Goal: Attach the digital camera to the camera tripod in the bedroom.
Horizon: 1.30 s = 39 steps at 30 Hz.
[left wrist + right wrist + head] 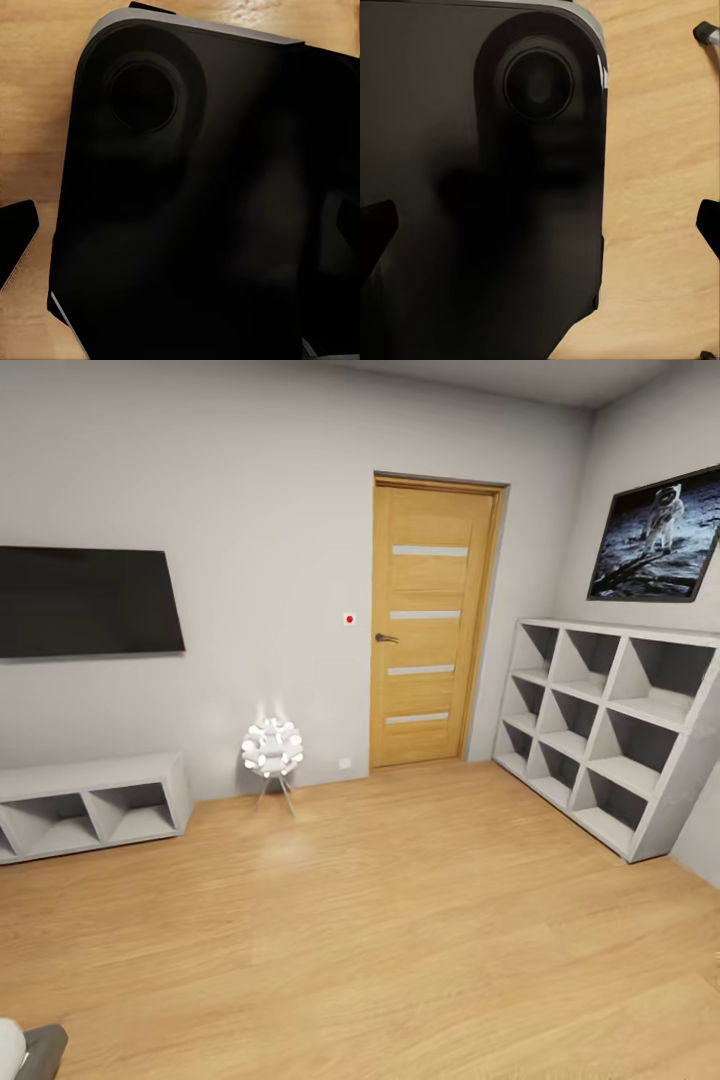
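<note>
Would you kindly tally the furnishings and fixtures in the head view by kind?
Shelf units: 2 (low one, tall one)
Doors: 1
Televisions: 1
Framed pictures: 1
Floor lamps: 1
Total: 6

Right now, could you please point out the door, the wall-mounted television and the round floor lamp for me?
door [430,622]: head view, middle of its wooden panel.
television [88,602]: head view, centre of its dark screen.
floor lamp [272,748]: head view, its glowing round shade.

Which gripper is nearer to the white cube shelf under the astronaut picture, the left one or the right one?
Right, probably. The cube shelf stands ahead on the robot's right; both the right gripper and left gripper hang over its black base, far from it.
</note>
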Tool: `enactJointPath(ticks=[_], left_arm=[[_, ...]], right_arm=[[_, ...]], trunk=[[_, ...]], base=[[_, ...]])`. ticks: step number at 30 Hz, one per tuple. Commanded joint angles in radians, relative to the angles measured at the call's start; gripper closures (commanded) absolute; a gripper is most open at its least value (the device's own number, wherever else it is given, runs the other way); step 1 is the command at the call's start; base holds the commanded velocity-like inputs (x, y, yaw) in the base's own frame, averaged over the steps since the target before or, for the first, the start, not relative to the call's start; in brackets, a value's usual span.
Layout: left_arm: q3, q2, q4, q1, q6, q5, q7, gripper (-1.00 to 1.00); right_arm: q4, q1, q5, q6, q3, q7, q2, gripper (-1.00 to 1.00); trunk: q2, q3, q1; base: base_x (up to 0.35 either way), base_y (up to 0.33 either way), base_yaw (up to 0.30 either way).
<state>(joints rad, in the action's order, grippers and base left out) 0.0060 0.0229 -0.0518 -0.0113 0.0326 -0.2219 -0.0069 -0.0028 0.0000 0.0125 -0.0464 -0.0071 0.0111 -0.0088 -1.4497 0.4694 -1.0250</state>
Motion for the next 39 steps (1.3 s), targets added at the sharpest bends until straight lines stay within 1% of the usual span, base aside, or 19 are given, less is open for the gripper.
enactJointPath(ticks=[1, 10, 13, 16, 17, 19, 20, 22, 23, 28, 39], left_arm=[[0.0, 0.0, -0.002, -0.001, 0.001, -0.007, -0.001, -1.0], [0.001, -0.005, -0.002, 0.0, 0.0, -0.012, 0.0, -1.0], [0.001, -0.006, -0.002, 0.0, 0.0, -0.029, 0.001, -1.0], [0.002, -0.008, -0.002, 0.0, 0.0, -0.053, 0.001, -1.0], [0.001, -0.011, -0.002, 0.0, 0.0, -0.074, 0.0, -1.0], [0.001, -0.013, -0.002, 0.0, 0.0, -0.098, 0.0, -1.0], [0.001, -0.014, -0.002, 0.0, 0.0, -0.121, -0.001, -1.0], [0.0, -0.015, -0.002, 0.0, 0.0, -0.144, -0.001, -1.0], [0.0, -0.016, -0.002, 0.0, 0.0, -0.148, -0.002, -1.0], [-0.001, -0.015, -0.002, 0.0, 0.0, -0.163, -0.002, -1.0], [-0.002, -0.015, -0.002, -0.001, 0.001, -0.168, -0.002, -1.0]], right_arm=[[0.0, 0.0, 0.001, -0.003, -0.001, 0.001, 0.0, -1.0], [0.0, 0.0, 0.001, -0.003, -0.001, 0.001, 0.0, -1.0], [0.0, 0.0, 0.002, -0.003, -0.001, 0.001, 0.0, -1.0], [0.0, 0.0, 0.003, -0.003, -0.004, 0.001, -0.001, -1.0], [0.0, 0.0, 0.003, -0.003, -0.009, 0.001, -0.004, -1.0], [0.0, 0.0, 0.003, -0.003, -0.015, 0.001, -0.008, -1.0], [0.0, 0.0, 0.002, -0.003, -0.024, 0.001, -0.013, -1.0], [0.0, 0.0, 0.002, -0.003, -0.035, 0.001, -0.017, -1.0], [0.0, 0.0, 0.002, -0.003, -0.037, 0.001, -0.017, -1.0], [0.0, 0.0, 0.001, -0.003, -0.044, 0.0, -0.02, -1.0], [0.0, 0.0, 0.001, -0.003, -0.046, 0.0, -0.02, -1.0]], trunk=[[0.0, 0.001, 0.0], [0.0, 0.001, 0.0], [0.0, 0.001, 0.0], [0.0, 0.001, 0.0], [0.0, 0.001, 0.0], [0.0, 0.001, 0.0], [0.0, 0.001, 0.0], [0.0, 0.001, 0.0], [0.0, 0.001, 0.0], [0.0, 0.001, 0.0], [0.0, 0.001, 0.0]], base=[[0.0, 0.0, -0.286], [0.0, 0.0, -0.286], [0.0, 0.0, -0.286], [0.0, 0.0, -0.286], [0.0, 0.0, -0.286], [0.0, 0.0, -0.286], [0.0, 0.0, -0.286], [0.0, 0.0, -0.286], [0.0, 0.0, -0.286], [0.0, 0.0, -0.286], [0.0, 0.0, -0.286]])
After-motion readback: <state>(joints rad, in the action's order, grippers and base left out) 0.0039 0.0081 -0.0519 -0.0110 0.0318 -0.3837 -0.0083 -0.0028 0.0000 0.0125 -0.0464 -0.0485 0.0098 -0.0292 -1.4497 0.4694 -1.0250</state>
